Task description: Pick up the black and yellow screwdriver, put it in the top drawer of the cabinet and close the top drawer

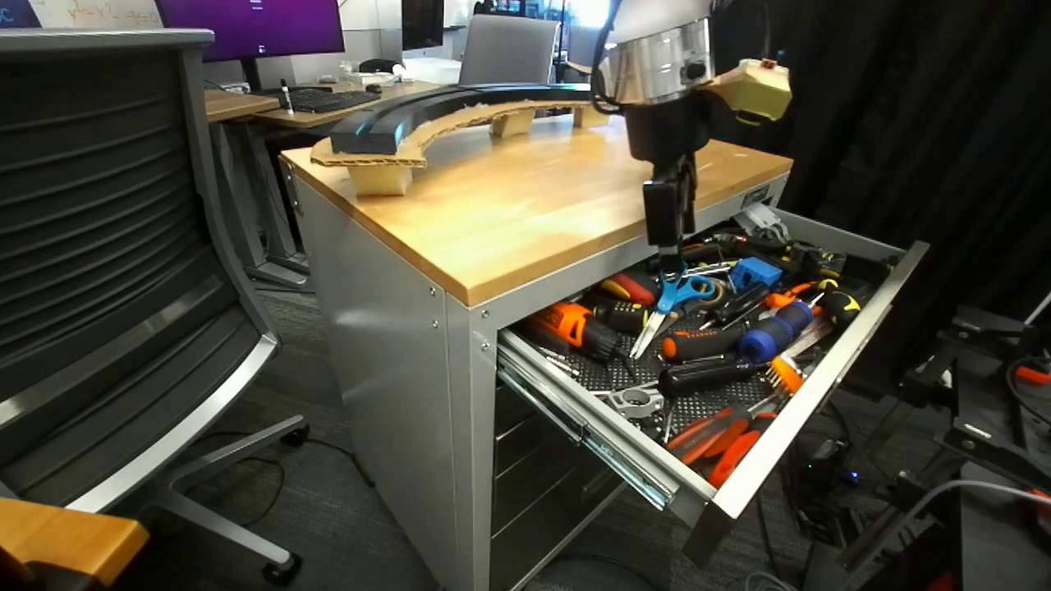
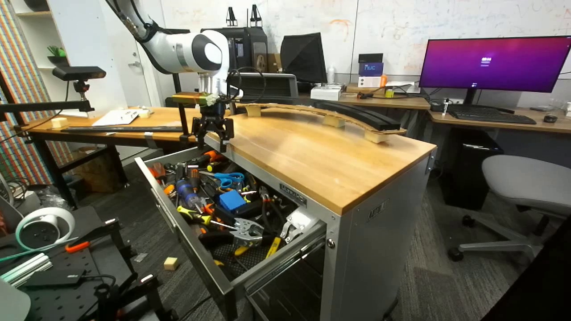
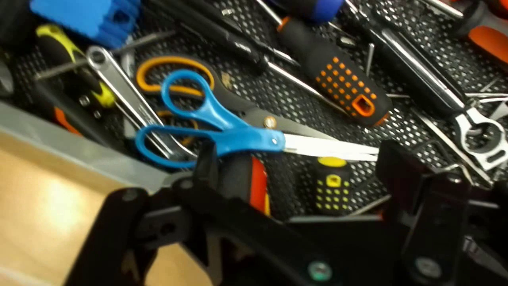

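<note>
In an exterior view, the gripper (image 2: 212,145) hangs over the pulled-out top drawer (image 2: 200,252) of the cabinet (image 2: 370,263), its jaws spread. In an exterior view, the black and yellow screwdriver (image 1: 626,317) lies in the drawer between an orange tool (image 1: 568,322) and blue scissors (image 1: 673,296). In the wrist view, the screwdriver's yellow end shows between the spread jaws, near the scissors' blades; a red and black handle (image 3: 256,183) lies near it.
</note>
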Controlling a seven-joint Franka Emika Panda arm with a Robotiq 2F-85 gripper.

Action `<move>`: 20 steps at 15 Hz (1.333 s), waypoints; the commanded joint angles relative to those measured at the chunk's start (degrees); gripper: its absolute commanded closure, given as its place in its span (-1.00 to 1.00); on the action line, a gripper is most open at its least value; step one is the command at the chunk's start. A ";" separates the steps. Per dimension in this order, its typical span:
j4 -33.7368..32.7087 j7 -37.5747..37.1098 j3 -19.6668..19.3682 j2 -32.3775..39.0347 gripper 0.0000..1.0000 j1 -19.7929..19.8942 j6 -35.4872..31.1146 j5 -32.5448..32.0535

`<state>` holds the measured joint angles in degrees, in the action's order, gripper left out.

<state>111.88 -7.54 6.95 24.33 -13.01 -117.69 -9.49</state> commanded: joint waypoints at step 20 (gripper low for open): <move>38.51 -33.55 -5.78 -15.76 0.96 8.96 -22.54 1.06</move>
<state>152.37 -37.91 2.15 4.08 -4.05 -134.26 -3.24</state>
